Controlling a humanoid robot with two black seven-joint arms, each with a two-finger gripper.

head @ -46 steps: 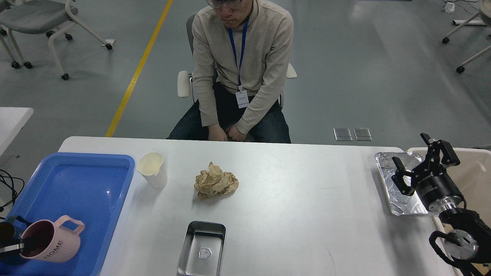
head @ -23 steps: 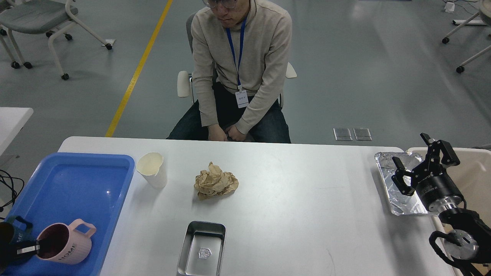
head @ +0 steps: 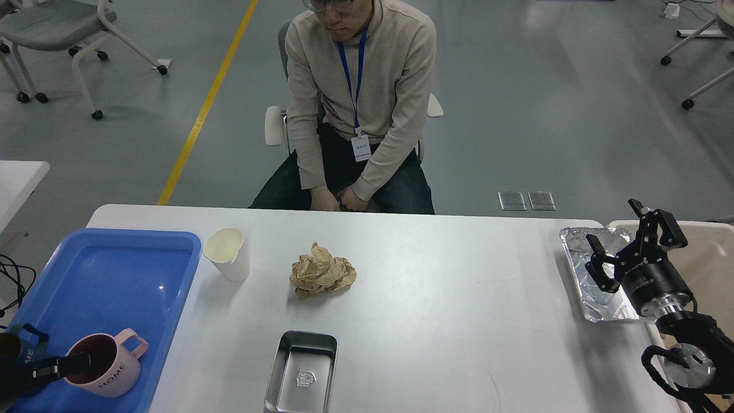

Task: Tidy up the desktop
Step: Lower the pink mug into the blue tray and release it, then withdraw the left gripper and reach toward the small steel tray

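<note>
The white desktop (head: pixel 459 298) fills the lower view. On it stand a cream paper cup (head: pixel 226 253), a crumpled ball of brown paper (head: pixel 322 274), a small steel tray (head: pixel 302 371) at the front middle and a foil tray (head: pixel 576 248) at the right edge. My left gripper (head: pixel 67 366) is open at the rim of a pink mug (head: pixel 110 374), one finger inside it. The mug stands upright in the near corner of the blue tray (head: pixel 114 275). My right gripper (head: pixel 616 229) is open and empty above the foil tray.
A beige bin (head: pixel 711 258) stands just off the desktop's right end. A person (head: pixel 358 103) sits on a chair at the far side, hands in lap. Wheeled chairs stand on the grey floor at the far left and far right.
My left gripper has moved right with the pink mug and turned it from tilted to upright, down in the blue tray. The right arm has not moved.
</note>
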